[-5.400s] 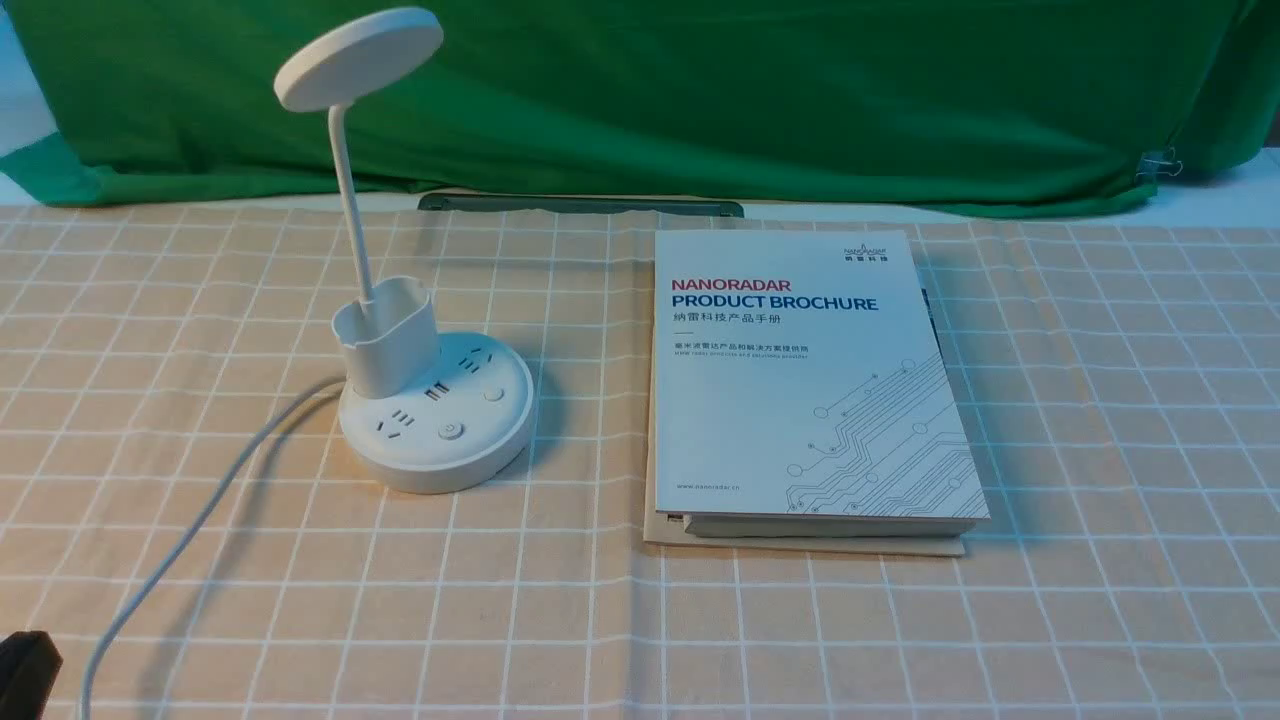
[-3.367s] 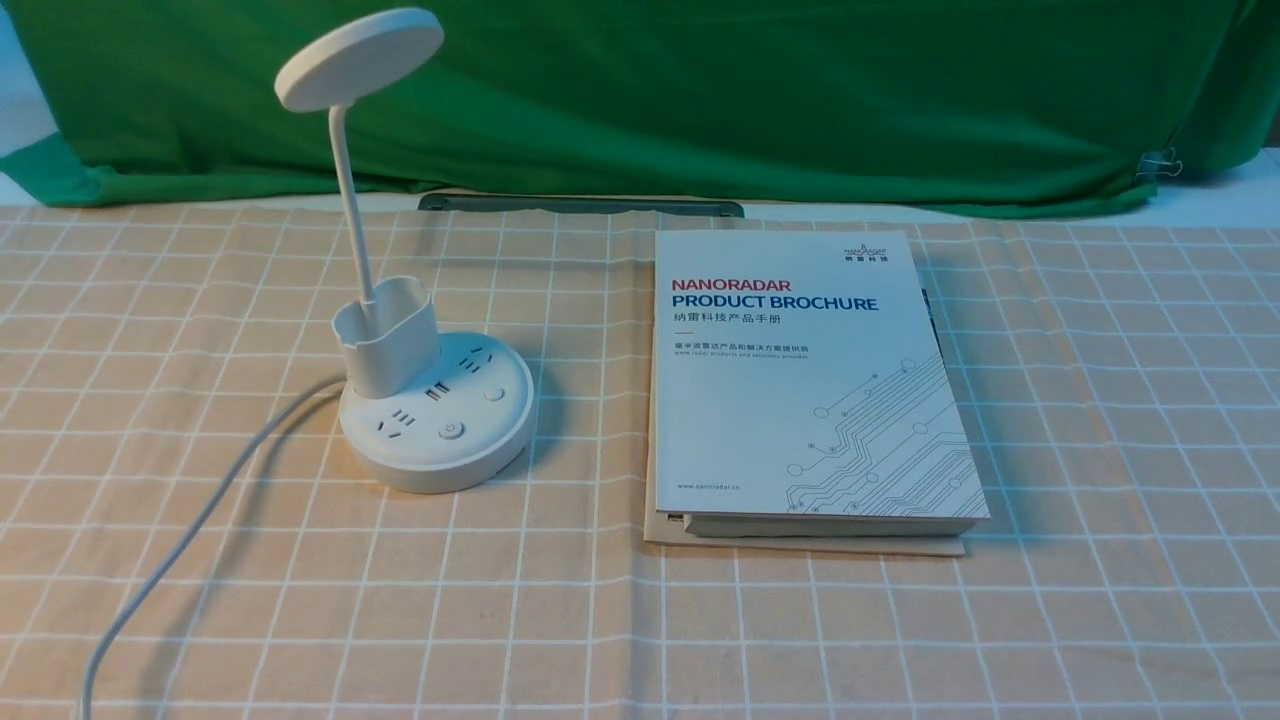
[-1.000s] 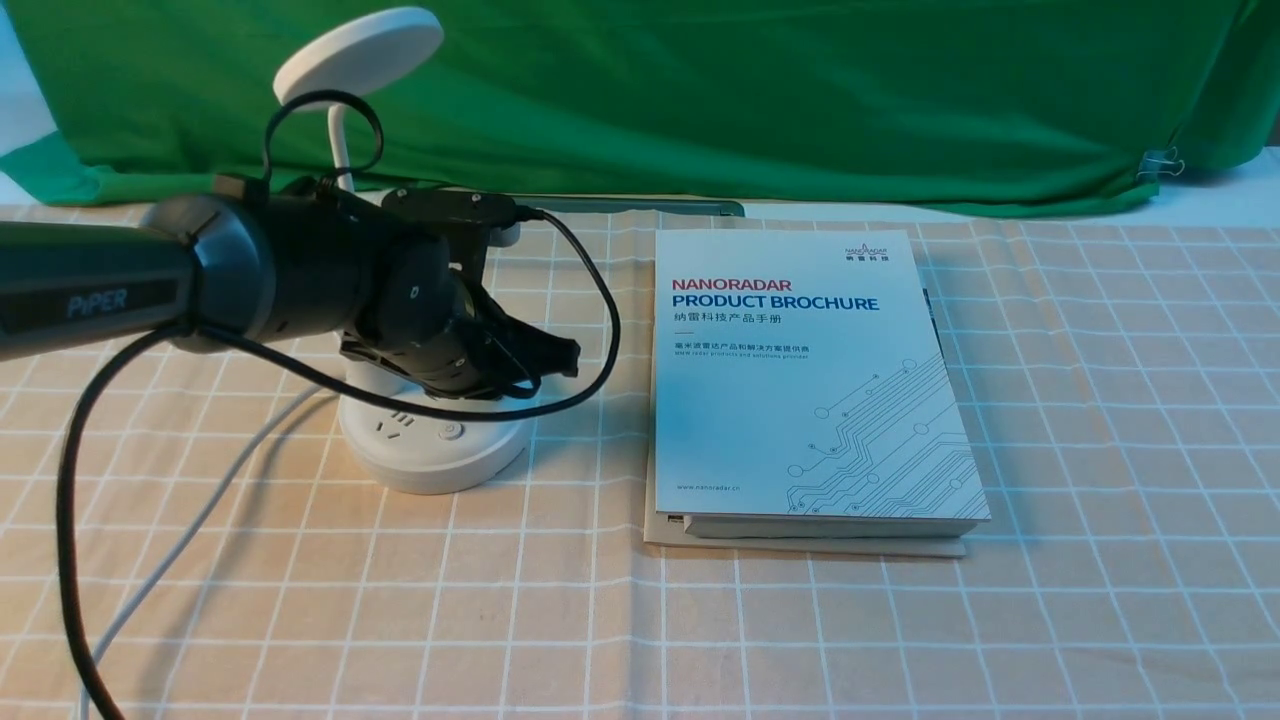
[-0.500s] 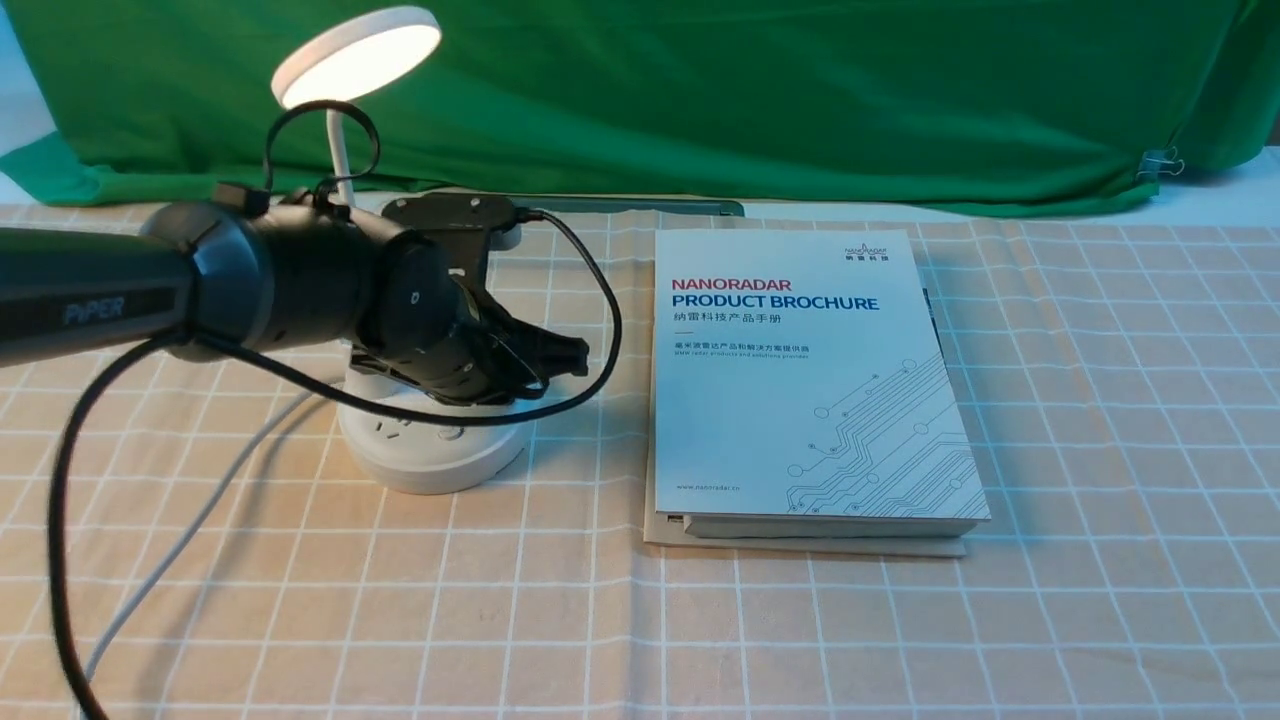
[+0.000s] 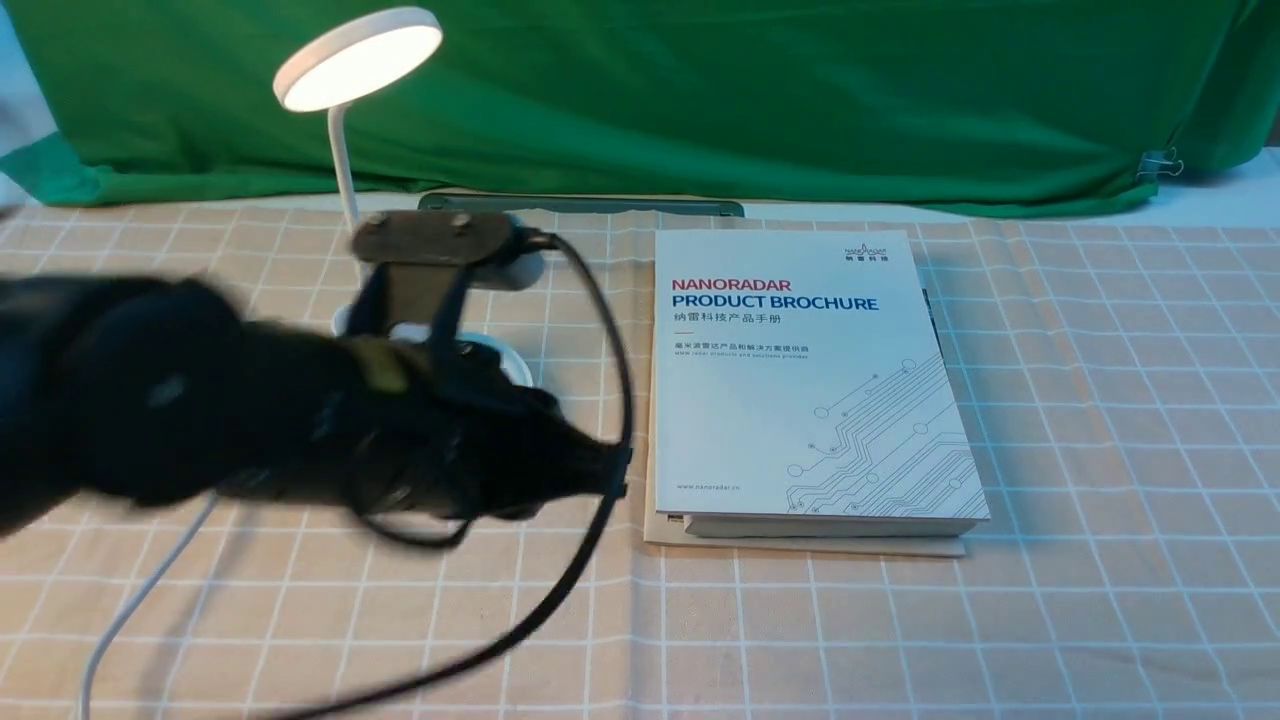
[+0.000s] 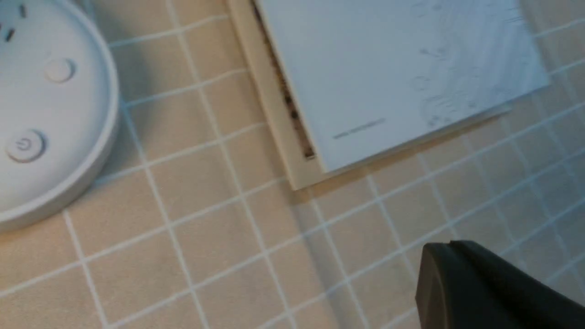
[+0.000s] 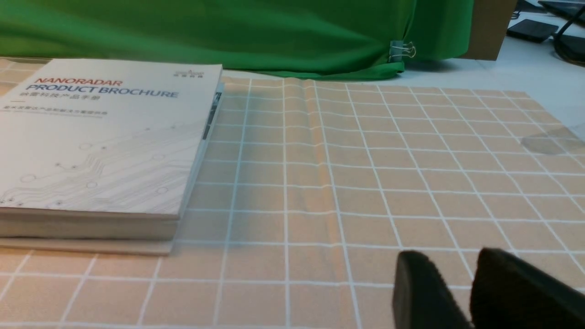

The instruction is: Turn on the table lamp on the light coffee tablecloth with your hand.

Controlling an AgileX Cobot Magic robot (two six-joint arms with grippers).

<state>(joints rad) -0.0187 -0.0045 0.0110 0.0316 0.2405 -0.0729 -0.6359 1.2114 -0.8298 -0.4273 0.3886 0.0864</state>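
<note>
The white table lamp stands on the light coffee tablecloth (image 5: 900,620), and its disc head (image 5: 358,55) glows. My left arm, blurred, hides most of the lamp's round base (image 5: 505,362). The left wrist view shows the base (image 6: 50,109) with its power button (image 6: 25,145). My left gripper (image 5: 600,478) is shut and empty, off the base, high over the cloth between base and brochure. It also shows in the left wrist view (image 6: 450,246). My right gripper (image 7: 466,274) hangs well above bare cloth, its tips a narrow gap apart, holding nothing.
A white product brochure (image 5: 815,380) lies on a tan board right of the lamp. It also shows in the left wrist view (image 6: 388,68) and the right wrist view (image 7: 100,137). The lamp's white cord (image 5: 130,610) runs to the front left. A green backdrop (image 5: 750,90) hangs behind.
My left arm came in from the left to the lamp base and the lamp lit up. Since then the arm has pulled back toward me and off the base.
</note>
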